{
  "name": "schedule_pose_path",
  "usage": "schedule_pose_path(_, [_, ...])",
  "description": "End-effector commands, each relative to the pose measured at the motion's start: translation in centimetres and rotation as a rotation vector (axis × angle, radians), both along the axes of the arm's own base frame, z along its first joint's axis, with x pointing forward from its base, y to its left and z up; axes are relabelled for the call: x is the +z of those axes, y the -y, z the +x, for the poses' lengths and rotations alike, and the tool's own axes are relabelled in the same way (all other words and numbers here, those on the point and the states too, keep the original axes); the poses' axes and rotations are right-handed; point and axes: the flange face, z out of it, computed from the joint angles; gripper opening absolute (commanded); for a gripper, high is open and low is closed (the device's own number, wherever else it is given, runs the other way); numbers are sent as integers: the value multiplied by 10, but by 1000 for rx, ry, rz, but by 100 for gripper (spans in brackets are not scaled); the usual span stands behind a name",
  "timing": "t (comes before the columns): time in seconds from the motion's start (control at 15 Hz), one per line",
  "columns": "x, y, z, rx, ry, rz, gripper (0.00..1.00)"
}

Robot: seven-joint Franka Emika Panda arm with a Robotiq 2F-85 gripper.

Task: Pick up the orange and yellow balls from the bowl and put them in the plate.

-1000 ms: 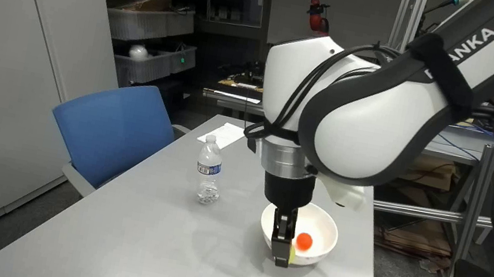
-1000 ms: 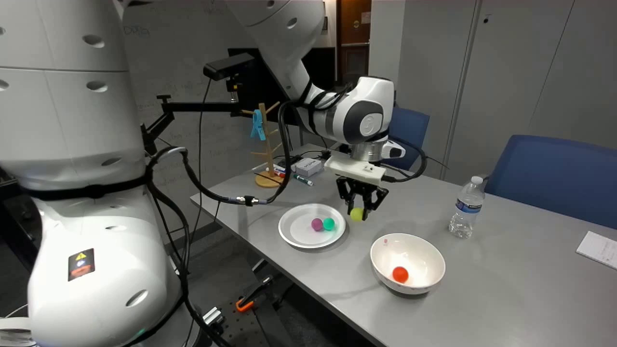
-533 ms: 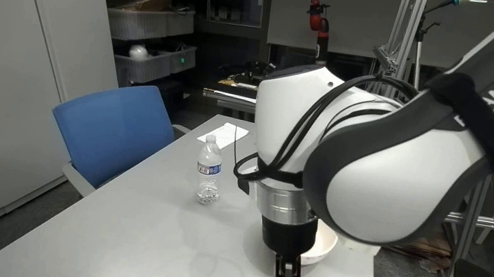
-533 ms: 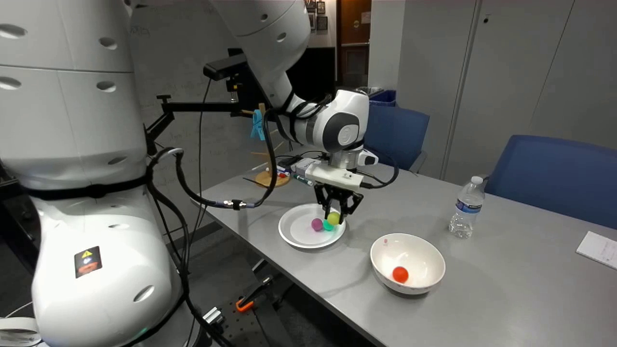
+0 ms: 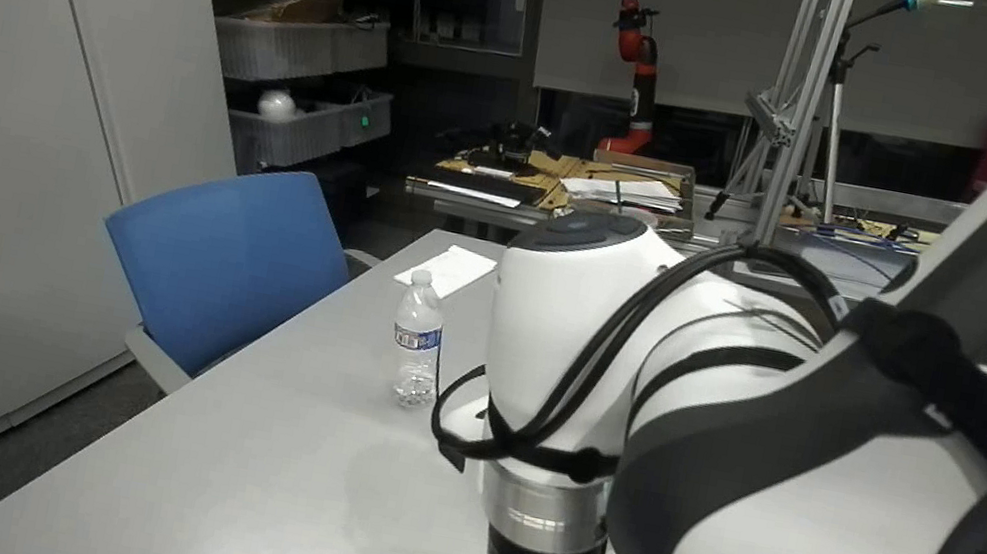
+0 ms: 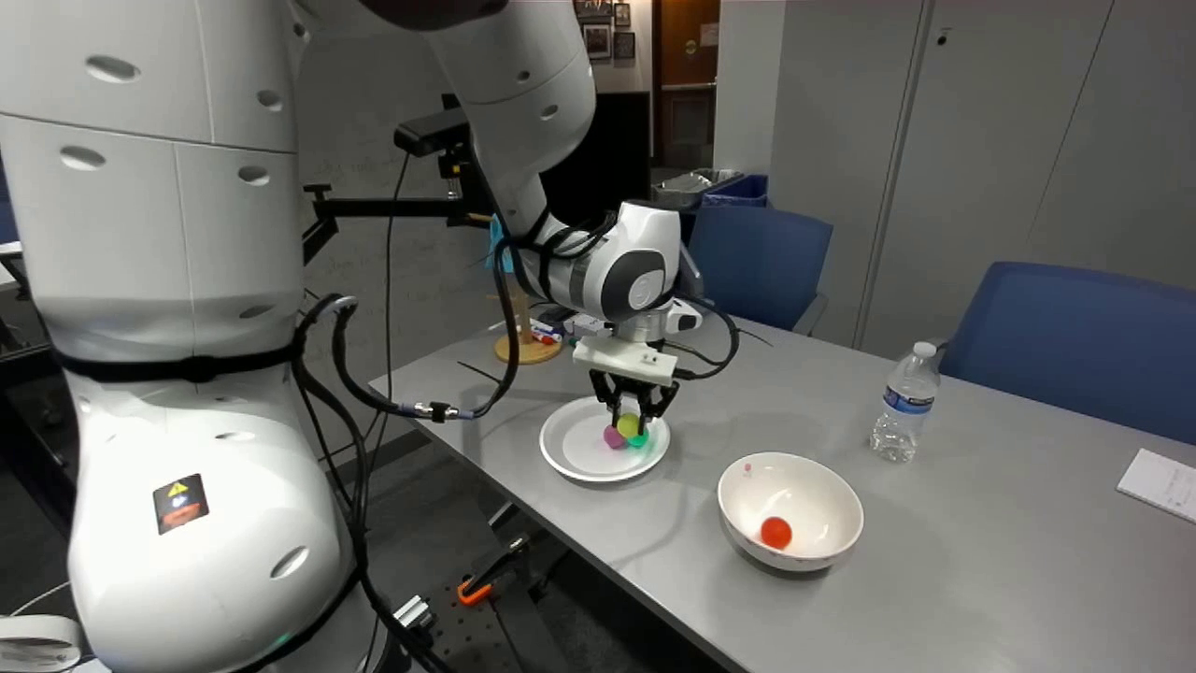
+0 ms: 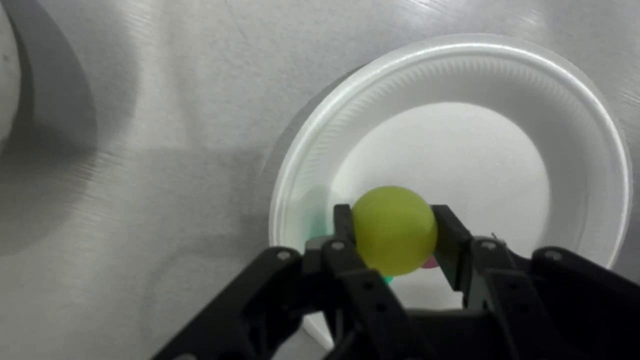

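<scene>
Yellow ball: over the plate, in the pincer
Pincer: clamped on it both sides
Plate: pink ball, green ball lying in it
Orange ball: down in the white bowl
Bottle: upright on the bench

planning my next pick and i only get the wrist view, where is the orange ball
Observer: In an exterior view, the orange ball lies inside the bowl.
Operator: ok and what's on the plate, the yellow ball blocks part of it
Observer: An exterior view shows a pink ball and a green ball there.
Operator: anything standing around the bowl to steer clear of
Observer: A water bottle stands upright on the table, apart from the bowl.
</scene>
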Motion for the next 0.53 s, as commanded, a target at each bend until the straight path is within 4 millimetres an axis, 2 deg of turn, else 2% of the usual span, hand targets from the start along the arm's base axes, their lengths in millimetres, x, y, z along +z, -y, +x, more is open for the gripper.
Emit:
schedule_pose_path(0.0, [-10,-14,2,26,18,33,17])
schedule_pose_path(0.07, [-13,-16,1,28,11,33,17])
schedule_pose_path(0.13, [-15,-16,1,27,6,32,65])
schedule_pose_path(0.27, [-17,-15,0,35,-3,25,76])
schedule_pose_path(0.47, [-14,-10,1,35,1,21,98])
